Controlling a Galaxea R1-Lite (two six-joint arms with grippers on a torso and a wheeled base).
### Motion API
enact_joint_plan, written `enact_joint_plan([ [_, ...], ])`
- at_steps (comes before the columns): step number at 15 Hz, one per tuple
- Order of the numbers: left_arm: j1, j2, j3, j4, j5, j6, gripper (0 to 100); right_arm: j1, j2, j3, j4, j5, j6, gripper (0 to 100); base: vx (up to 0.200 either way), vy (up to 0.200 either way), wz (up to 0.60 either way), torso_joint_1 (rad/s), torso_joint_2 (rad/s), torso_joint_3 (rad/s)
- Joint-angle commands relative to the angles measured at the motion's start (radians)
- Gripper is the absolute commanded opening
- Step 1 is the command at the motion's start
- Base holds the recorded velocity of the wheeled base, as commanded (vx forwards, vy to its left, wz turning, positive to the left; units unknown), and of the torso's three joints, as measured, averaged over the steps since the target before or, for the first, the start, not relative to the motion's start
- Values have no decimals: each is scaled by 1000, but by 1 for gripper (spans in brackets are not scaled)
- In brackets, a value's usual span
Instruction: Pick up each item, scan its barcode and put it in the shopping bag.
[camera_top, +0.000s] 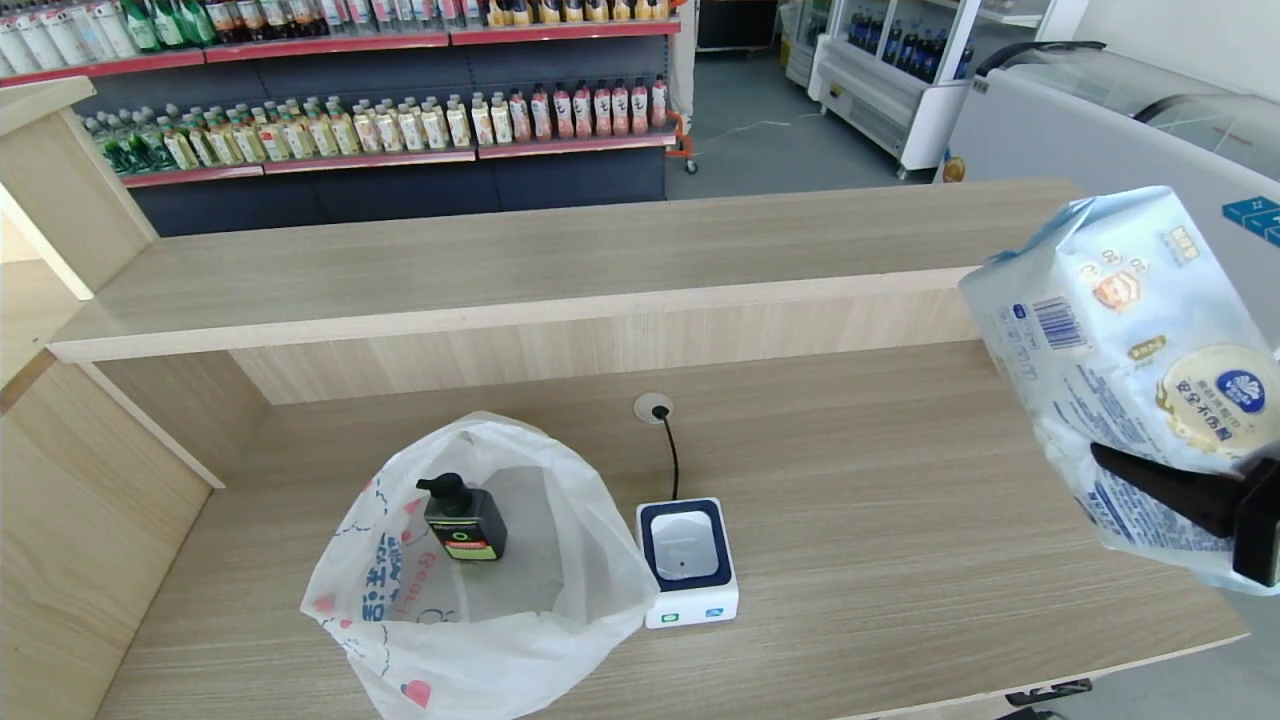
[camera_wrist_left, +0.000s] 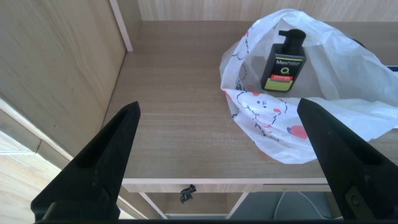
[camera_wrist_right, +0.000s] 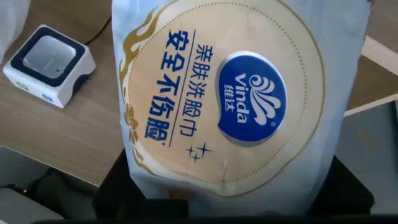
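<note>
Right gripper (camera_top: 1165, 485) gripped the tissue pack (camera_top: 1110, 340) aloft over the right edge of the worktop (camera_top: 900, 520); left gripper (camera_wrist_left: 219, 106) gaped wide near-left, beside the shopping bag (camera_top: 380, 590) holding a pump bottle (camera_top: 462, 522)

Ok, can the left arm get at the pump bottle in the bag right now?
Probably yes. The left gripper is open and empty, the shopping bag gapes toward it, and the pump bottle sits exposed inside; only bare counter and the bag's front edge lie between.
</note>
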Motion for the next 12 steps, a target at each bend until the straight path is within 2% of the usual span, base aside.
enact_joint_plan([
  [1, 0, 0, 0, 0, 1, 0, 100, 228, -117, 94, -11, -159, 103, 0, 0, 0, 0, 0, 0, 0],
  [3, 0, 0, 0, 0, 1, -2, 100, 246, -140, 111, -3, -152, 85, 0, 0, 0, 0, 0, 0, 0],
  [5, 0, 0, 0, 0, 1, 0, 100, 222, -148, 114, -2, -153, 43, 0, 0, 0, 0, 0, 0, 0],
  [10, 0, 0, 0, 0, 1, 0, 100, 217, -155, 117, 0, -156, 37, 0, 0, 0, 0, 0, 0, 0],
  [11, 0, 0, 0, 0, -1, 0, 100, 217, -158, 120, 0, -158, 14, 0, 0, 0, 0, 0, 0, 0],
  [12, 0, 0, 0, 0, 1, 0, 100, 208, -161, 123, 7, -175, -70, 0, 0, 0, 600, 2, 7, 7],
])
